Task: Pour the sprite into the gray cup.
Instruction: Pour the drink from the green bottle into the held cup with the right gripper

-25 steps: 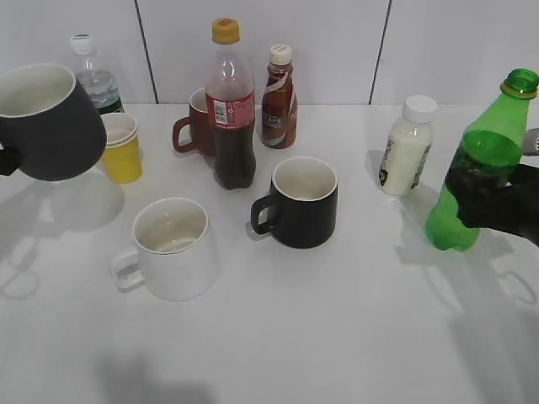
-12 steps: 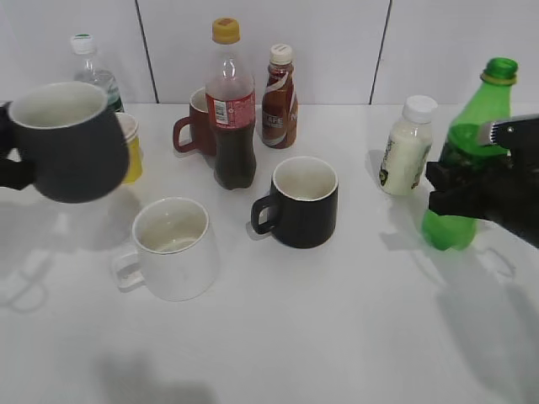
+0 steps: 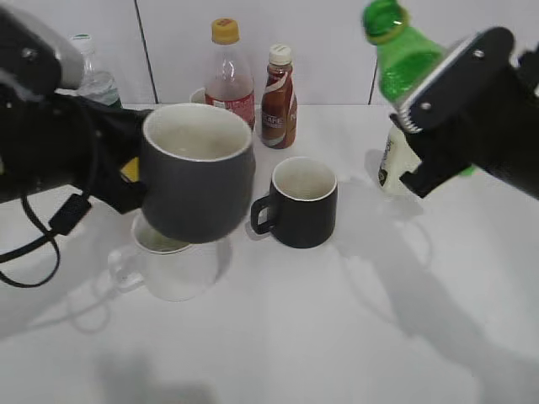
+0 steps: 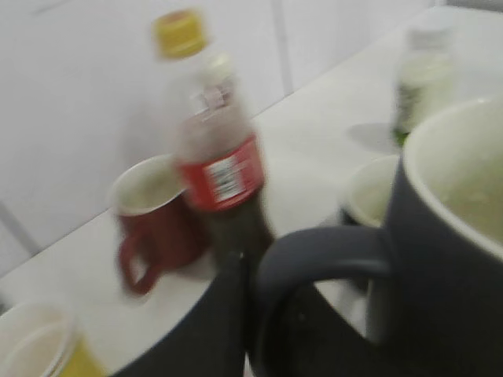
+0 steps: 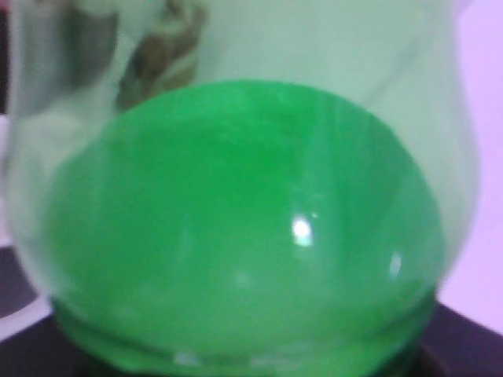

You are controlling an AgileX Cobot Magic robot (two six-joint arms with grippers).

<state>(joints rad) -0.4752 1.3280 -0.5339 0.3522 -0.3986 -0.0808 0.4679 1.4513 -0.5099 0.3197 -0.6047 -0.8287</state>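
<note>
The gray cup [image 3: 198, 172] hangs in the air left of centre, upright, just above the white mug [image 3: 168, 265]. My left gripper [image 3: 130, 172] is shut on its loop handle [image 4: 314, 251]; the cup's dark wall and off-white inside fill the right of the left wrist view [image 4: 452, 236]. The sprite [image 3: 404, 63] is lifted at the upper right, leaning with its open neck [image 3: 383, 21] towards the left. My right gripper [image 3: 459, 118] is shut round its body. In the right wrist view the green bottle [image 5: 244, 220] fills the frame and hides the jaws.
On the white table stand a black mug [image 3: 303, 202], a red-labelled cola bottle [image 3: 229, 71], a brown coffee bottle [image 3: 279, 93], a white bottle [image 3: 389, 172] behind the right arm, a water bottle [image 3: 94, 80] and a red mug [image 4: 149, 212].
My left arm has carried the gray cup right to above the white mug. My right arm has lifted the sprite off the table, up and left, leaning left.
</note>
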